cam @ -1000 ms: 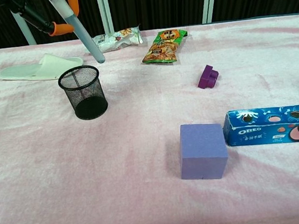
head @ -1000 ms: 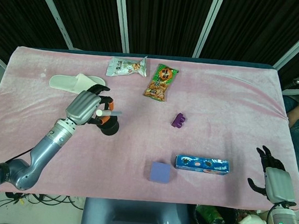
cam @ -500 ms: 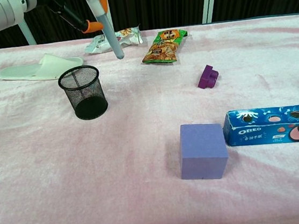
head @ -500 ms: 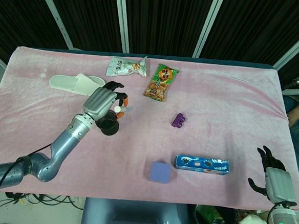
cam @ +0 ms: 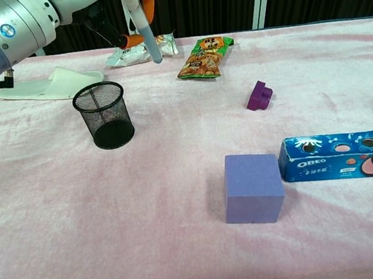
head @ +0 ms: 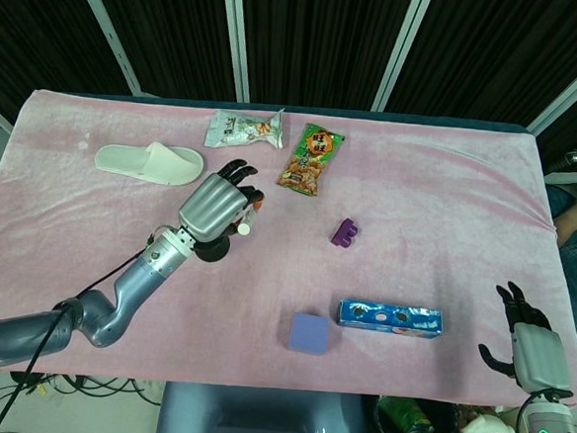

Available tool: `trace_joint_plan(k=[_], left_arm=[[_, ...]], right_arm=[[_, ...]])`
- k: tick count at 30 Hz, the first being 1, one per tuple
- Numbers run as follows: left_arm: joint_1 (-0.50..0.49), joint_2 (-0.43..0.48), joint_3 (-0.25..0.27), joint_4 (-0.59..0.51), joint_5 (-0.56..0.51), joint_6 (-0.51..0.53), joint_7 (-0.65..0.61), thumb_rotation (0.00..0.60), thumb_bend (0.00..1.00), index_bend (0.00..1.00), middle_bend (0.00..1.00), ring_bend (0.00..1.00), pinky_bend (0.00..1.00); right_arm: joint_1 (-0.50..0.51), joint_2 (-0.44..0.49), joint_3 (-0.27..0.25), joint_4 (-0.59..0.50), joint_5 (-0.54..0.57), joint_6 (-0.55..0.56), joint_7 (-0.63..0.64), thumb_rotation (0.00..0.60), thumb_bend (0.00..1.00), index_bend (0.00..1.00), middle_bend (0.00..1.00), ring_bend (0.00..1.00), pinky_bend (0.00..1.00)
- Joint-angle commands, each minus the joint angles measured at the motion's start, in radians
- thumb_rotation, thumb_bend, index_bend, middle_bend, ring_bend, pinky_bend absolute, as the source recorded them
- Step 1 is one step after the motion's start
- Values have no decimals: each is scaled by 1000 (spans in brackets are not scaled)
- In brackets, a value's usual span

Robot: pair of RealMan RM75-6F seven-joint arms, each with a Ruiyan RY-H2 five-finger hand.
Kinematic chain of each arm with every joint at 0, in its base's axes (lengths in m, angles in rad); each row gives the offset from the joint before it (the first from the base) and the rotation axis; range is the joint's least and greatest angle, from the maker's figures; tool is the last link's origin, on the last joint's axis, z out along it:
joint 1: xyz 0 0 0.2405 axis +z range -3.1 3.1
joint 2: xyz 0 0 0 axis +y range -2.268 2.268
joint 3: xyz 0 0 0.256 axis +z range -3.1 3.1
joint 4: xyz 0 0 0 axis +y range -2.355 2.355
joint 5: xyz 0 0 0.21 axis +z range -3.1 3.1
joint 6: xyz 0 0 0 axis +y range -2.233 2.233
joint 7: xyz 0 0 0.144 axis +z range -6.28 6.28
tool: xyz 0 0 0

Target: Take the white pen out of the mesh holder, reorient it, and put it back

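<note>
Change: left hand (head: pixel 217 207) has travelled right and slightly far since the earlier frames, carrying the white pen (cam: pixel 139 22) clear of the black mesh holder (cam: pixel 105 114).
Left hand: fingers curled around the pen, holding it in the air above the pink cloth-covered table (cam: pixel 117 241).
White pen: near-upright, slightly tilted, pale blue tip pointing down; held up and to the right of the holder, not touching it.
Black mesh holder: upright on the cloth, left of centre.
Right hand (head: pixel 529 344): at the near right table edge, fingers spread, holding nothing.
Other items: white slipper (head: pixel 149 161) far left; purple foam cube (cam: pixel 252 187) near centre; blue Oreo box (cam: pixel 342 155) right of the cube.
</note>
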Motion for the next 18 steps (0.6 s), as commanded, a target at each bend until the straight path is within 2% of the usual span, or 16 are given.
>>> trace_joint_plan(k=[1, 8, 12, 18], left_arm=[[13, -4, -29, -49, -60, -22, -84, 600, 422, 639, 603, 195, 188], [48, 90, -126, -272, -292, -177, -328, 600, 422, 642, 607, 195, 188], [60, 141, -168, -337, -353, -235, -428, 600, 422, 642, 609, 196, 188], [104, 223, -254, -451, -404, -357, -705, 600, 422, 643, 611, 196, 188]], right_arm=[[0, 0, 0, 0, 0, 1, -1, 600, 186, 0, 0, 158, 169], [0, -1, 0, 0, 0, 2, -3, 600, 186, 0, 0, 158, 169], [0, -1, -1, 0, 0, 1, -4, 600, 186, 0, 0, 158, 169], [0, -2, -1, 0, 0, 2, -5, 600, 186, 0, 0, 158, 169]])
